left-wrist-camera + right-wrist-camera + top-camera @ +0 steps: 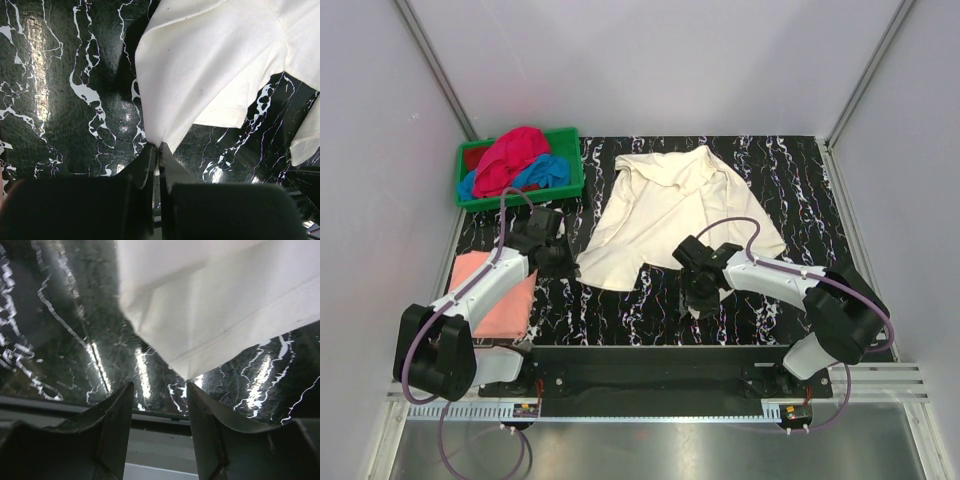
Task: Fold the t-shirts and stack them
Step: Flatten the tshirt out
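Looking at the top cam 1st, I see the cream tee spread out mid-table. The salmon-pink tee lies flat at the L edge, and the magenta tee and blue tee are heaped in the green crate at the far-L corner. The left gripper sits at the cream tee's near-L corner, and the right gripper is at a near-R flap of it. L wrist cam: left gripper fingers are pressed together w/ the cream tee corner pinched at their tips. R wrist cam: right gripper jaws stand clearly apart w/ nothing btwn them. The cream tee hem corner lies just ahead, by the R finger's tip.
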